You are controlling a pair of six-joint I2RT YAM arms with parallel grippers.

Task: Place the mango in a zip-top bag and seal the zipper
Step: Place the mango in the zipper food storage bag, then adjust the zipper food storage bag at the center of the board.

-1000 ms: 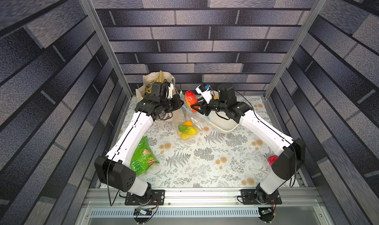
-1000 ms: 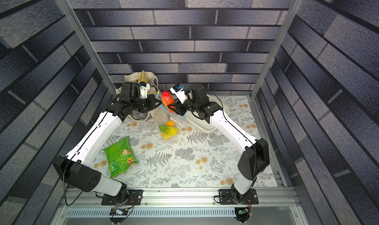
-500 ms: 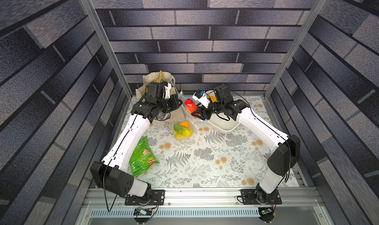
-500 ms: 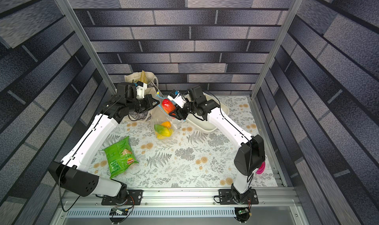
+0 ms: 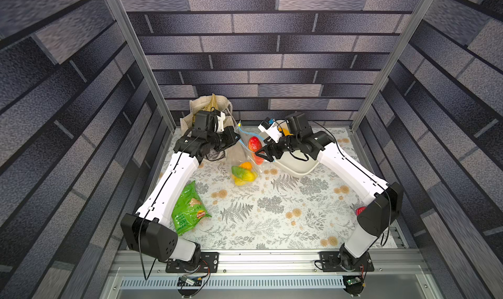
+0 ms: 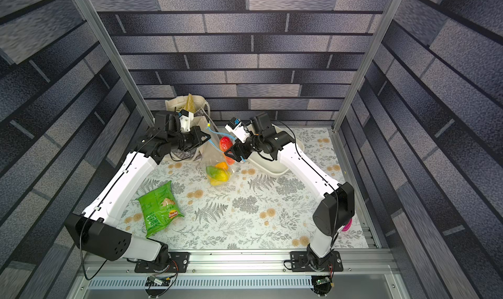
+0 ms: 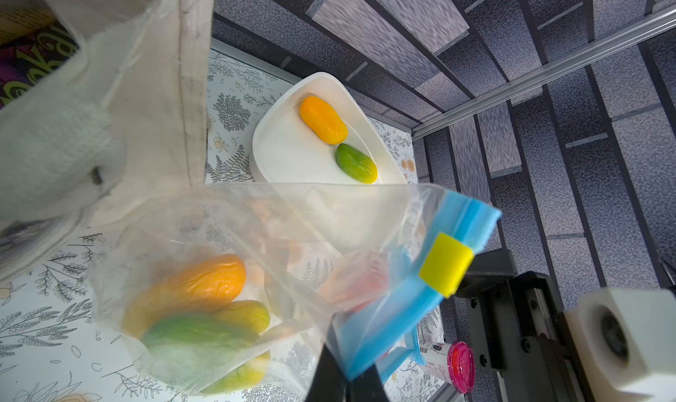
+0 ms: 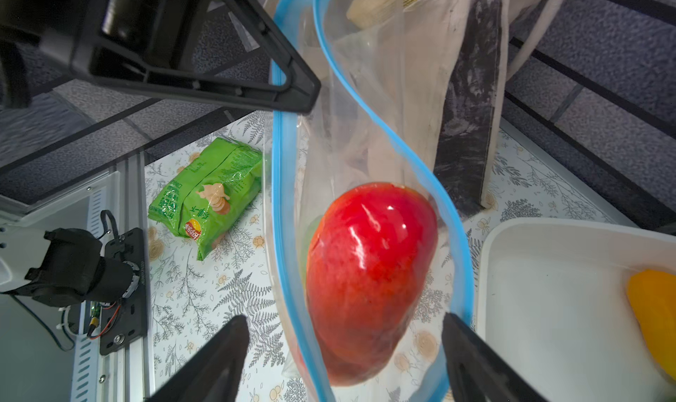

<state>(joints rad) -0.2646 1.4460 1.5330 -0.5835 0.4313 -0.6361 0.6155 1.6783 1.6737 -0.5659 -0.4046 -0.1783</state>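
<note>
Both top views: the zip-top bag (image 5: 241,158) hangs upright near the back of the floral table (image 5: 258,216), between the two arms, mouth open. The left gripper (image 5: 236,143) is clamped on the zipper (image 5: 246,133) at one side of the mouth and holds it up; the yellow slider (image 5: 239,125) sits at the strip's far end. The red mango (image 5: 253,143) is inside the upper part of the bag, over the other fruits (image 5: 242,173) at its bottom. The right gripper (image 5: 260,155) is at the opposite side of the mouth, jaws spread. The canvas tote (image 5: 209,108) is behind the left arm, the white tub (image 5: 298,168) under the right arm, and the green crisp packet (image 5: 186,209) lies flat beside the left arm. Left wrist view: the dark fingertips (image 7: 325,382) are pinched together on the blue strip, just along from the slider. The red mango shows only as a blur through the plastic, and the tub beyond holds an orange fruit (image 7: 323,120) and a green-yellow fruit (image 7: 356,164). Right wrist view: the right fingers (image 8: 219,363) stand wide apart, one on each side of the bag. Neither touches the mango, which lies between the two blue tracks of the open mouth, wholly within the plastic.
</note>
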